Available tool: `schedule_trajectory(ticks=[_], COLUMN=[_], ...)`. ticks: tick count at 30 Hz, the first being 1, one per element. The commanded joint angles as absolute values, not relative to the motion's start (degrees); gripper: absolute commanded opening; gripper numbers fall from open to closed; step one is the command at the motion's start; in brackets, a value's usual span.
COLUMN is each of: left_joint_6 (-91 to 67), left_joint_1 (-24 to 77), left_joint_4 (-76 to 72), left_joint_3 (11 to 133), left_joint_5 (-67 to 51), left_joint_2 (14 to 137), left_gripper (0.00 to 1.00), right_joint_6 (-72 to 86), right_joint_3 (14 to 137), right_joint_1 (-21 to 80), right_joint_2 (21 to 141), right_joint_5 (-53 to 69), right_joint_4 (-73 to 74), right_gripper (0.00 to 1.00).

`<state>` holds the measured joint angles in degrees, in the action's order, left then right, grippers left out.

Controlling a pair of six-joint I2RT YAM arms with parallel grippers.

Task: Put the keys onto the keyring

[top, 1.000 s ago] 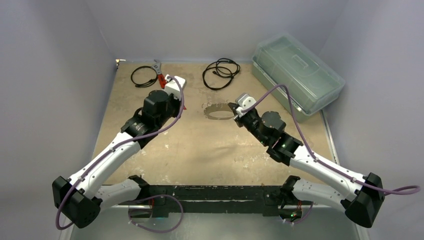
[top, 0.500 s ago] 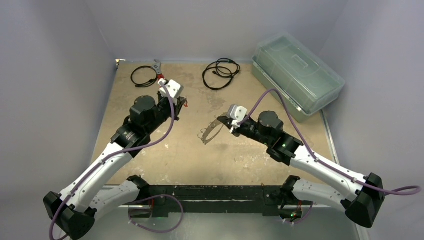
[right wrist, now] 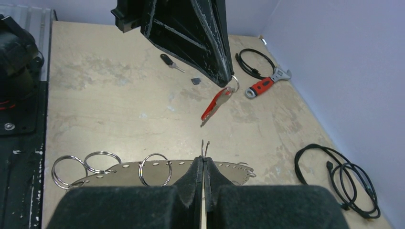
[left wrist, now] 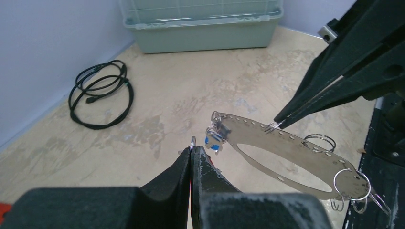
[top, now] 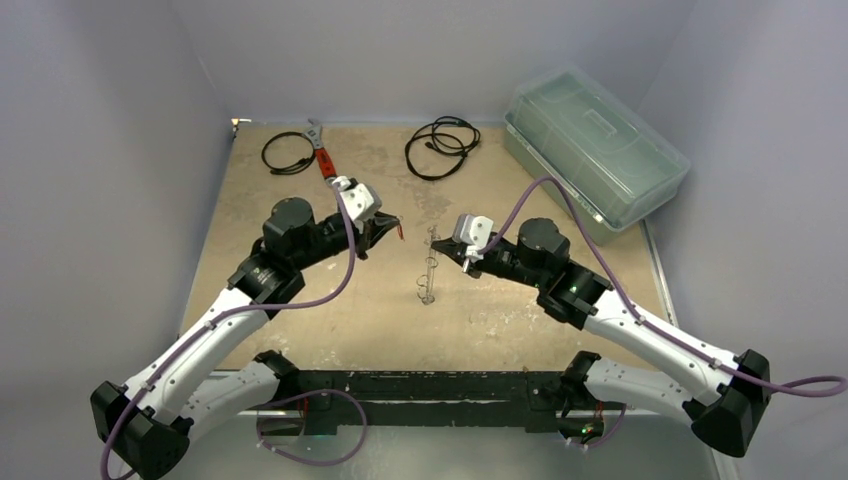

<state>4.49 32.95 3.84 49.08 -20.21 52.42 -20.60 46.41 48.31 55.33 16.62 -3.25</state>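
The keyring (left wrist: 286, 148) is a large grey metal oval band with holes, carrying several small split rings. My right gripper (right wrist: 204, 160) is shut on one small ring at its edge and holds it up off the table; in the top view it (top: 430, 270) hangs edge-on below the right gripper (top: 452, 252). A blue key (left wrist: 213, 141) hangs at its far end. My left gripper (left wrist: 192, 149) is shut on the ring of the red key (right wrist: 217, 105), which dangles just short of the keyring. A dark key (right wrist: 168, 60) lies on the table.
Two black coiled cables (top: 440, 148) (top: 288, 153) and a red-handled wrench (top: 320, 152) lie at the back of the table. A clear lidded plastic box (top: 595, 150) stands at the back right. A small dark scrap (right wrist: 196, 81) lies near the dark key.
My right gripper has turned the keyring from flat to edge-on. My left gripper has swung in toward the centre with the red key.
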Motion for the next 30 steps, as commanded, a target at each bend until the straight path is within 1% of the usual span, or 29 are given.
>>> schedule_trajectory(ticks=[1,7,15,22,25,28,30], left_joint_6=[4.96,4.48,10.26,12.80,15.54,15.57,15.80], left_joint_1=[32.61,32.61,32.69,32.70,32.68,32.67,32.62], left_joint_4=[-2.84,-12.07,-13.85,-13.66,-11.39,-9.63,-9.66], left_joint_3=[47.23,42.03,39.80,40.74,42.11,43.44,43.43], left_joint_5=[-29.33,-37.31,-39.44,-35.86,-34.42,-29.27,-29.66], left_joint_2=[52.79,54.41,53.64,53.86,55.90,58.31,59.15], left_gripper=[0.00,0.00,0.00,0.00,0.00,0.00,0.00], right_joint_6=[-20.53,-20.41,-20.05,-19.78,-19.44,-19.26,-19.17], right_joint_3=[49.26,49.14,47.79,47.45,46.85,46.63,46.41], right_joint_1=[48.08,48.09,48.15,48.12,48.08,48.10,48.08], right_joint_2=[53.79,53.62,52.94,52.57,52.30,52.29,52.38], right_joint_5=[20.73,21.25,22.73,23.46,23.62,23.35,23.34], right_joint_4=[-4.12,-3.56,-4.52,-5.37,-6.32,-6.93,-7.34], right_gripper=[0.00,0.00,0.00,0.00,0.00,0.00,0.00])
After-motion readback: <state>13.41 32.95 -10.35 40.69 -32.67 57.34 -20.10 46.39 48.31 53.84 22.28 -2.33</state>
